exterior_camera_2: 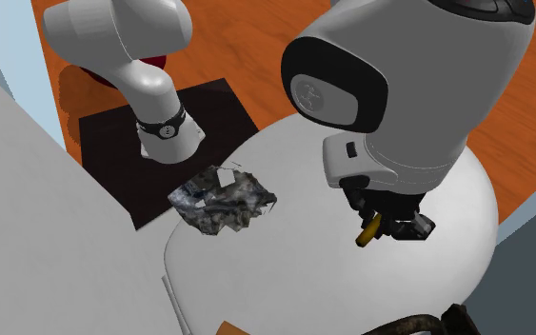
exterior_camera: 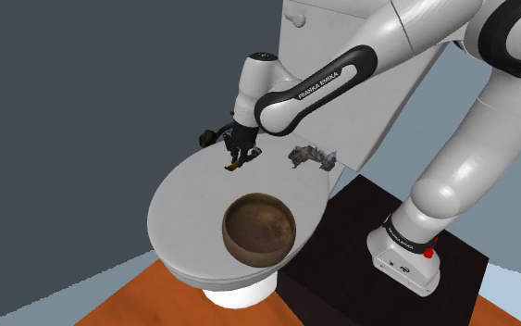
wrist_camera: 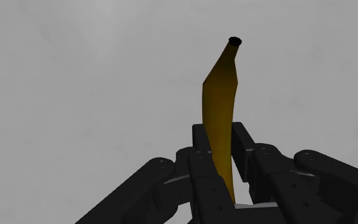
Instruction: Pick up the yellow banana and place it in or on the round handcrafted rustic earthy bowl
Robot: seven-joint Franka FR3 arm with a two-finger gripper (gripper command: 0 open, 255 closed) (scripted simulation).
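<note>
In the shoulder view, a crumpled grey lump [exterior_camera: 310, 156] lies at two o'clock on the closed toilet lid [exterior_camera: 184, 204]; orange floor [exterior_camera: 138, 296] shows at seven.

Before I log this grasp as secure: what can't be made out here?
- Wrist view: the gripper hides the lower end of the banana.
- Shoulder view: whether the banana touches the white lid; the gripper covers most of it.
- Shoulder view: small dark object behind the gripper, too small to identify.
- Second exterior view: a dark curved object is cut by the bottom edge.
</note>
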